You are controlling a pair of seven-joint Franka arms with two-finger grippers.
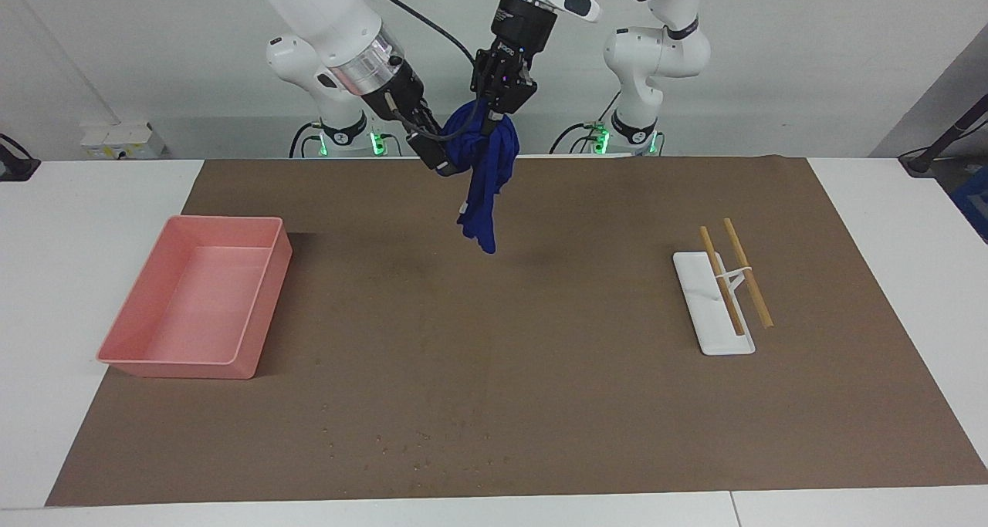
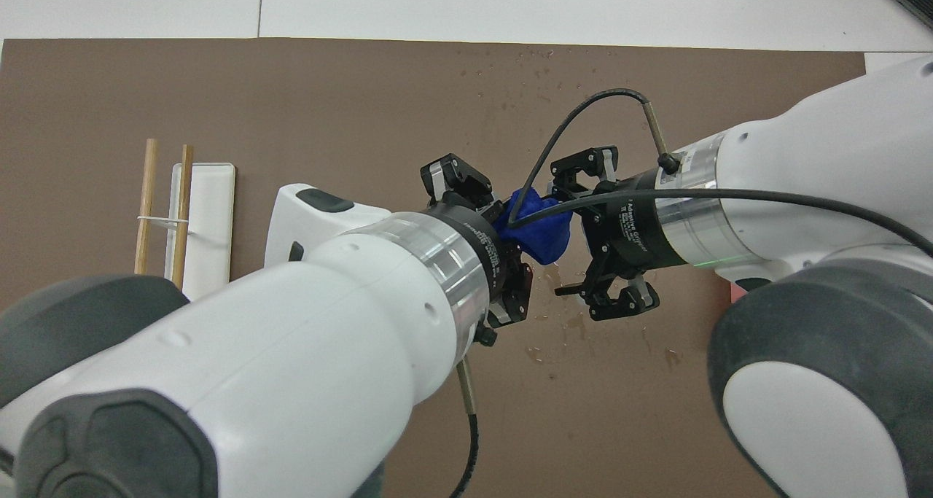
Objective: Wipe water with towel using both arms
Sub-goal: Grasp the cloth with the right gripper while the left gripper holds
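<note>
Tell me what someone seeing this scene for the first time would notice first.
The blue towel dangles bunched in the air over the brown mat, held by the left gripper, the right gripper open beside it. A pink tray sits toward the right arm's end, and a white slab with two wooden sticks toward the left arm's end.

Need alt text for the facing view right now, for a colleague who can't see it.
The left gripper holds the blue towel bunched in the air over the brown mat, its tail hanging free. A pink tray sits toward the right arm's end.
</note>
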